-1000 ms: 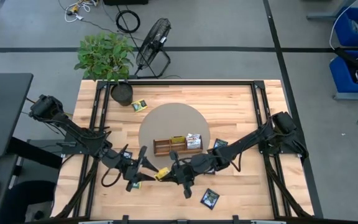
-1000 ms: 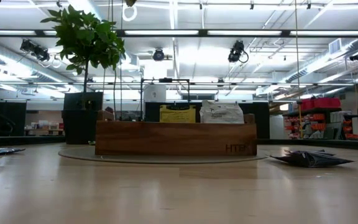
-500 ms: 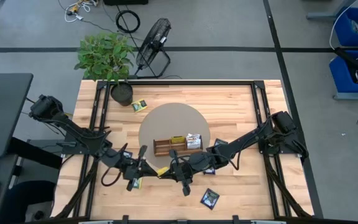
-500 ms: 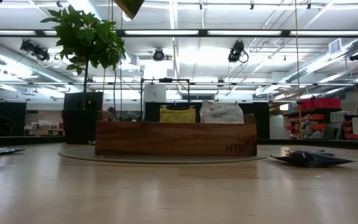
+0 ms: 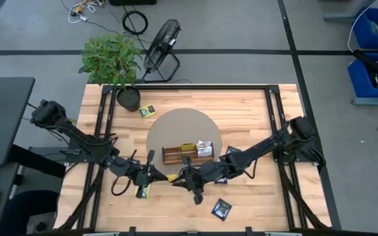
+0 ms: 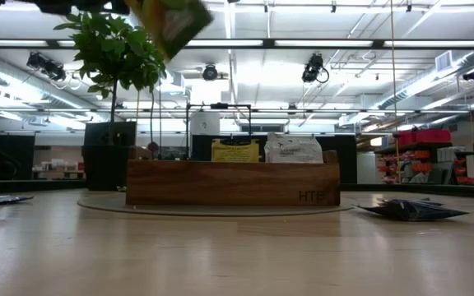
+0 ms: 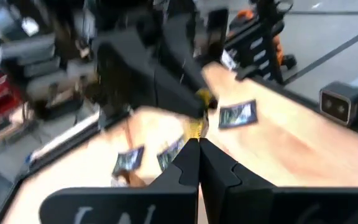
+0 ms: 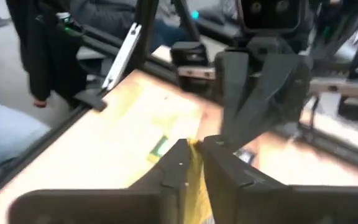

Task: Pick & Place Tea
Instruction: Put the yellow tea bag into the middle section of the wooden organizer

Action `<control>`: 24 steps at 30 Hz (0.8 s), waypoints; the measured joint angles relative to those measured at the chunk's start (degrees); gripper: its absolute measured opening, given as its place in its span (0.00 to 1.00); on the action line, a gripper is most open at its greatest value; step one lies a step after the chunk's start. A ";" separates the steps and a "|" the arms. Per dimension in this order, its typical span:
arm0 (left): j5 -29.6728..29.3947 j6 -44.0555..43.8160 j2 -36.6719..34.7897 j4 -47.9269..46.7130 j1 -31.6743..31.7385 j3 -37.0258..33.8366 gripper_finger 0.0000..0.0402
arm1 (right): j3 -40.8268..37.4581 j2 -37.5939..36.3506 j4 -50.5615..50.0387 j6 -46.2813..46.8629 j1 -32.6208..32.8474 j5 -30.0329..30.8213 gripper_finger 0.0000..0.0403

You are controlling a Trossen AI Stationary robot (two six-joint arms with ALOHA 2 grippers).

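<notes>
Aloft above the front of the surface [image 5: 254, 111]: yellow sachet [image 5: 170, 177], pinched by left end effector [image 5: 157, 176] as right end effector [image 5: 179, 176] lets go. Could tear or drop if tugged apart, short of the tray [image 5: 176, 155] beyond.

A yellow tea sachet [image 5: 172, 177] hangs in the air between the two arms, off the table, at about 6 o'clock from the wooden tray; in the low view it shows tilted near the top [image 6: 171, 23]. A yellow one [image 6: 235, 150] and a white one [image 6: 293, 149] stand upright in the tray. A yellow-green sachet [image 5: 142, 191] lies flat at 7 o'clock, a black one [image 5: 222, 208] at 5 o'clock, another black one [image 5: 231, 152] at 3 o'clock, and one [image 5: 147, 111] at 11 o'clock.
</notes>
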 joint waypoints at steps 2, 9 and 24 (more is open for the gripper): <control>-0.72 -1.62 0.00 -1.51 0.02 -0.02 0.01 | 0.00 -1.19 -3.09 2.36 0.41 -0.13 0.18; -7.85 -9.59 0.00 -6.15 0.22 -0.07 0.01 | 0.04 -3.48 -12.31 10.40 0.28 3.32 0.35; -5.78 -20.91 -0.02 -20.29 3.06 5.19 0.01 | 3.66 -3.96 -20.35 16.81 -3.25 7.42 0.57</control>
